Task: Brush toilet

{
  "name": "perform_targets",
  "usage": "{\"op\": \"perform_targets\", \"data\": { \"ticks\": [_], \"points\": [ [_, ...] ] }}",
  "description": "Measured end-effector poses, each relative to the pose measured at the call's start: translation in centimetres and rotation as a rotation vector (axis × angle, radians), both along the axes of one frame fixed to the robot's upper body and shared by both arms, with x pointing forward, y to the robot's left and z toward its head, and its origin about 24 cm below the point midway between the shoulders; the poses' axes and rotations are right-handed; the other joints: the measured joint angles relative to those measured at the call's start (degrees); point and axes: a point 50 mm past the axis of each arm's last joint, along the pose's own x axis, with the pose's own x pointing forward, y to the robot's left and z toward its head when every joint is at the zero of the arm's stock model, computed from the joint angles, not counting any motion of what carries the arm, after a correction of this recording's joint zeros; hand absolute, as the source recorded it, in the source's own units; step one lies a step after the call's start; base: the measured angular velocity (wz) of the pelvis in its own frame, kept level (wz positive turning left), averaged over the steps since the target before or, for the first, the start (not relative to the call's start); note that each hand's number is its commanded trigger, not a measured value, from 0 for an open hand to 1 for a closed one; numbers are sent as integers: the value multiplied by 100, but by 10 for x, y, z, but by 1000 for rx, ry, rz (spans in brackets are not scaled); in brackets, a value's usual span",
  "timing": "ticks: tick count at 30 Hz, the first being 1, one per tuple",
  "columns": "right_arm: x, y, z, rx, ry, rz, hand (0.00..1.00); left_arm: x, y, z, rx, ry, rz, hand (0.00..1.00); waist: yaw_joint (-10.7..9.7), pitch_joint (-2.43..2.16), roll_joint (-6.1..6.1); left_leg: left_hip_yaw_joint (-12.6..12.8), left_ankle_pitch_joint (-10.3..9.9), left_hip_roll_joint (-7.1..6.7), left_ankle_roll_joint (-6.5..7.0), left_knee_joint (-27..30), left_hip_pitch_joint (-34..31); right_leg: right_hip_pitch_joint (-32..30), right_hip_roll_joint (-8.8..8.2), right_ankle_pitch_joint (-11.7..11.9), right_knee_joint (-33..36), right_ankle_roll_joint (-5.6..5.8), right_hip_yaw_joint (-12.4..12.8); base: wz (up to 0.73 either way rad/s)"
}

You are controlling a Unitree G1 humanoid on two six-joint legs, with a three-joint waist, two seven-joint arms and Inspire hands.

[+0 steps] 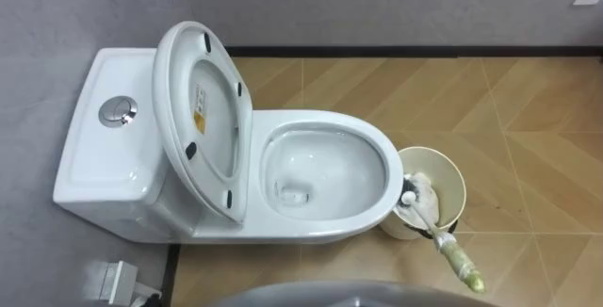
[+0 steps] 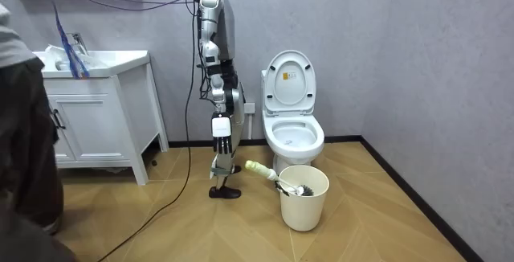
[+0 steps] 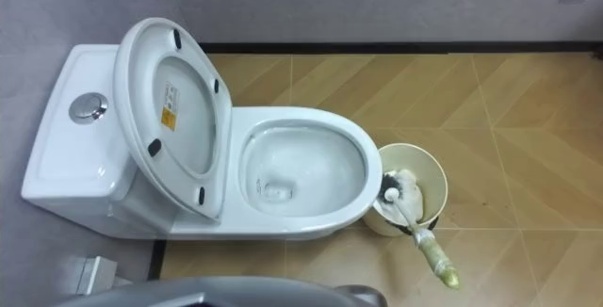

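Note:
A white toilet [image 1: 325,170] stands against the grey wall with its lid and seat [image 1: 203,119] raised, the bowl open with a little water at the bottom. Right of the bowl a cream bucket [image 1: 443,170] holds the toilet brush [image 1: 421,197] head down. Its pale green handle [image 1: 459,260] leans out over the rim toward me. In the room view I stand upright at the toilet's side, close to the bucket [image 2: 303,198]. My right hand [image 2: 221,133] hangs at my thigh, apart from the brush [image 2: 269,173].
The cistern [image 1: 108,152] with a chrome flush button [image 1: 118,111] lies at my left by the wall. A small white box [image 1: 118,279] is mounted on the wall beside the toilet. A white vanity [image 2: 96,109] and a person [image 2: 24,149] are at the room view's left.

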Motion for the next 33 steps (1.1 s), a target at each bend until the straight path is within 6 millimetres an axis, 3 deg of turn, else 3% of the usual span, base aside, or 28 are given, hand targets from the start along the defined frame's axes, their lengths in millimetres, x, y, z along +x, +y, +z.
{"op": "perform_targets", "data": {
  "ticks": [12, 25, 33],
  "points": [
    [-1, -1, 0, -8, -8, -54, 0, -2, 1, 0, 13, 12, 5, 0, -8, -7, 7, 1, 1, -6, 1, -2, 21, 7, -4, -11, 2, 2, 16, 0],
    [-6, -11, 3, -99, -141, -605, 0, -7, 8, 2, 43, -15, 70, 0, -186, -16, -76, 8, -1, -19, 2, 1, 8, -26, -13, -30, -11, 3, 23, 0],
    [5, -24, 9, -216, -248, -789, 0, -5, 12, 4, 82, -51, 72, 0, -237, -28, -108, 15, -1, -19, 2, 2, -8, -48, -13, -30, -6, 5, 18, 0]
  ]
}}
